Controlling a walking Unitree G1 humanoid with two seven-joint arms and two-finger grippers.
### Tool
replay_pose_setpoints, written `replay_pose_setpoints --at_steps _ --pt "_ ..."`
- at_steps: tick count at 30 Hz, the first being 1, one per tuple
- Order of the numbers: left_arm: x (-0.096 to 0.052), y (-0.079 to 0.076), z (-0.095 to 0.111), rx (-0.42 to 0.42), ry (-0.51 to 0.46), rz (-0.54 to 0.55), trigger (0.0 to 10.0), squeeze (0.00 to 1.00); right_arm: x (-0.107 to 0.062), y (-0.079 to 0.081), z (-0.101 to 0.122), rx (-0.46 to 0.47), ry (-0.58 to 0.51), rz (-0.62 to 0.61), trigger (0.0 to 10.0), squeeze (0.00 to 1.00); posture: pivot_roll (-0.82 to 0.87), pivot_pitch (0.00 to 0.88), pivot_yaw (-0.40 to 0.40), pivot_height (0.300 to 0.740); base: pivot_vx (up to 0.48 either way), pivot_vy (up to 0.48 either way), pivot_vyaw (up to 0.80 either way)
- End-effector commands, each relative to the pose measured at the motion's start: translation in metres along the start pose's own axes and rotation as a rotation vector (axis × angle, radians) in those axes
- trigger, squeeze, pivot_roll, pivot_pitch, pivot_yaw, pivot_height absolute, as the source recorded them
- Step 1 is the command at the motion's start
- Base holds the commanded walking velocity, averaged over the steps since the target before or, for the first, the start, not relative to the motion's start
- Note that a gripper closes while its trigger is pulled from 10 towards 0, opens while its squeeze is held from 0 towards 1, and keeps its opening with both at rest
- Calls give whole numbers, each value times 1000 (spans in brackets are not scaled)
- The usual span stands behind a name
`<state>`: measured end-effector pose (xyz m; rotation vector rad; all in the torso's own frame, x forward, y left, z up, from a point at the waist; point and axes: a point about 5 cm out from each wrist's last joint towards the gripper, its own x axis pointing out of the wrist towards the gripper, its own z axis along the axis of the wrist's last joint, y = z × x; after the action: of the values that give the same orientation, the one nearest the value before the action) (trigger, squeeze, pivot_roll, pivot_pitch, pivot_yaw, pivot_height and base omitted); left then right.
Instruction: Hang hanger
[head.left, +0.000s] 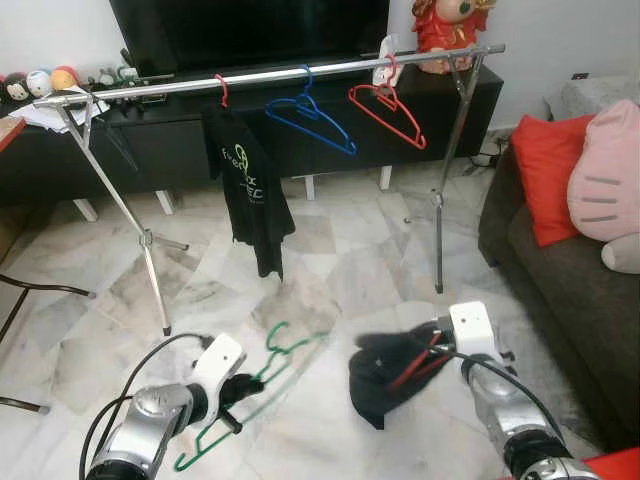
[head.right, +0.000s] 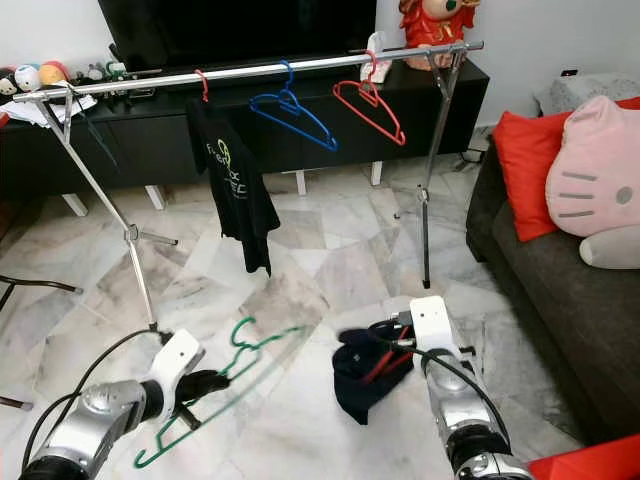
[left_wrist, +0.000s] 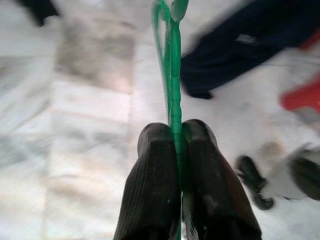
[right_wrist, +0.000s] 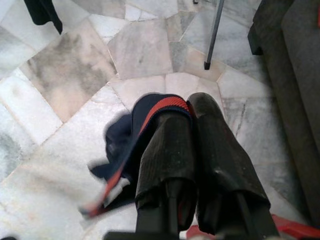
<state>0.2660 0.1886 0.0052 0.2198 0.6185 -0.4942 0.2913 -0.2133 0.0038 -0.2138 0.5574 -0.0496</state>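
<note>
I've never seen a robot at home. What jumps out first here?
Low in front, the left gripper has its jaws shut on a green hanger, and the right gripper clutches a dark garment with red trim. Beyond them a silver clothes rail carries a black T-shirt, a blue hanger and a red hanger.

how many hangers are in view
4: a red-hooked one under the black shirt, a blue one and a red one on the rail, and a green one in the left gripper.
</note>
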Motion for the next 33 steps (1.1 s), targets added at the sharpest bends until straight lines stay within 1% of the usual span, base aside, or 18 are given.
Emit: replay_pose_setpoints --at_steps 1,2,3,4,5,6,7,8,9,11,15,19,23,31,33 --pt "0 9 -2 -5 -3 113 10000 0 0 2 0 26 -17 1 10000 0 -110 0 36 740 0 0 0" --pt "1 12 -8 -35 3 184 10000 0 -1 4 -3 31 -9 5 10000 0 -112 0 35 740 0 0 0" --pt "1 16 -14 -84 11 267 10000 0 -2 7 -6 48 -9 17 10000 0 -112 0 33 740 0 0 0" --pt "1 16 -14 -84 11 267 10000 0 -2 7 -6 48 -9 17 10000 0 -112 0 33 740 0 0 0" --pt "1 17 -20 -131 21 320 10000 0 -2 9 -9 57 -7 24 10000 0 -109 0 32 740 0 0 0" --pt "2 16 -29 -166 54 372 10000 0 -3 11 -11 63 -8 31 10000 0 -105 0 27 740 0 0 0" --pt "2 16 -29 -166 54 372 10000 0 -3 11 -11 63 -8 31 10000 0 -105 0 27 740 0 0 0" --pt "4 13 -34 -178 75 391 10000 0 -3 13 -10 65 -15 44 10000 0 -107 0 25 740 0 0 0" --pt "5 9 -39 -192 92 397 10000 0 -4 13 -10 66 -19 50 10000 0 -114 0 27 740 0 368 0" --pt "5 8 -40 -193 98 396 10000 0 -4 13 -11 66 -20 50 10000 0 -118 0 28 740 0 368 0" --pt "9 4 -39 -184 87 402 10000 0 -3 11 -7 78 -38 42 10000 0 -115 0 27 740 0 480 0" --pt "10 5 -36 -187 74 416 10000 0 -2 10 -8 70 -28 28 10000 0 -107 0 25 740 0 480 0" --pt "9 10 -33 -196 56 435 10000 0 -2 14 -8 70 -26 38 10000 0 -104 0 28 740 0 480 0" --pt "13 10 -24 -190 23 424 10000 0 -1 16 -3 85 -35 35 10000 0 -105 0 32 740 0 480 0" --pt "15 9 -21 -189 11 417 10000 0 0 16 -3 72 -24 36 10000 0 -105 0 34 740 0 480 -669"
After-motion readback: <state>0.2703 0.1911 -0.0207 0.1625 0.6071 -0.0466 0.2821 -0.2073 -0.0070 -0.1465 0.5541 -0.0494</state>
